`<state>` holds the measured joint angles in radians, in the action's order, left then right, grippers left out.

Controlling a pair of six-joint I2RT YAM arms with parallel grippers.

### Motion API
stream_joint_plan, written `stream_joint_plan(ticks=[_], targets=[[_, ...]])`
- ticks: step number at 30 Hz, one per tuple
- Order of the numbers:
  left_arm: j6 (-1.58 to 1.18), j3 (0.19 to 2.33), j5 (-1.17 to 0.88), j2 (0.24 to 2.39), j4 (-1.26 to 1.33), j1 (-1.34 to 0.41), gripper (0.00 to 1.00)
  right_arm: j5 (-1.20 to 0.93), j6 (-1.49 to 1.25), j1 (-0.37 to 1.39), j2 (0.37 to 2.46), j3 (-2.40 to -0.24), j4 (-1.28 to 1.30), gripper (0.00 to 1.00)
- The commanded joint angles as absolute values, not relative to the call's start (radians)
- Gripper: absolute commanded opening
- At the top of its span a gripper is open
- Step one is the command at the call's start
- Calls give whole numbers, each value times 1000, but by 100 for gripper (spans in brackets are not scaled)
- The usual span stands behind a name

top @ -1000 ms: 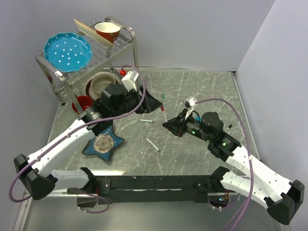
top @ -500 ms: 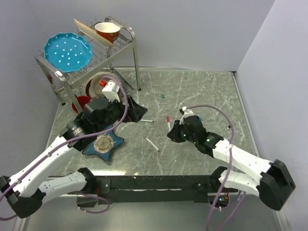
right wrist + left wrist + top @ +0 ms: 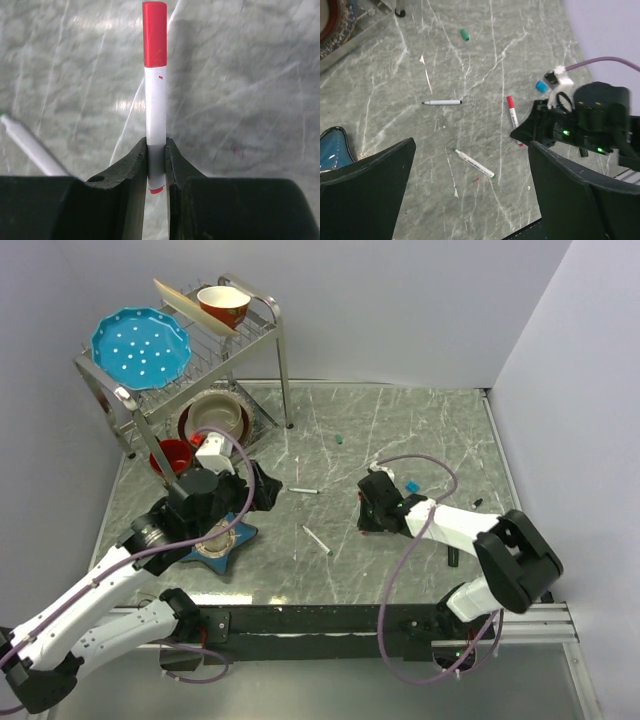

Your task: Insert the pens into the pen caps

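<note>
Presently: red-capped pen (image 3: pixel 155 100), at frame centre, is pinched by the right claw (image 3: pixel 156 146) at its tail only; pivoting or slippage under pressure is risked. The left claw (image 3: pixel 472 145) is spread wide, empty.

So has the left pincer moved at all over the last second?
Yes. The left pincer has pulled back toward the near left of the table, further from the foot of the dish rack leg.
</note>
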<state>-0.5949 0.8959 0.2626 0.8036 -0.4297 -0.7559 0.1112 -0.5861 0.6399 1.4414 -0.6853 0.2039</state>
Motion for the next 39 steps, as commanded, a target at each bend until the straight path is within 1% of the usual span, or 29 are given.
stream_joint_plan(ticks=[1,3,7,9,16,18,20,22,25,29,33,39], targets=[[-565,903,294,761,-408,-756,99,164,-566,621,1515,-768,212,13],[-560,902,296,755,-416,-758,99,166,-568,621,1528,-772,219,17],[-548,899,278,749,-422,-759,99,176,-578,621,1549,-784,242,27],[-543,905,276,746,-428,-759,99,189,-577,621,1551,-793,267,28],[-523,885,267,681,-416,-762,99,215,-571,644,1441,-834,350,39],[-525,876,261,651,-413,-762,99,210,-565,682,1402,-847,354,39],[-528,864,253,621,-411,-762,99,151,-516,728,1385,-845,289,39],[-531,854,242,594,-413,-762,99,91,-471,793,1400,-854,253,40],[-534,845,218,565,-420,-762,99,80,-436,860,1469,-902,229,40],[-522,819,180,490,-425,-762,99,84,-410,894,1578,-966,218,41],[-525,784,195,424,-431,-761,99,95,-358,913,1672,-1020,215,43],[-534,767,226,368,-460,-761,99,75,-351,939,1726,-1017,210,43]])
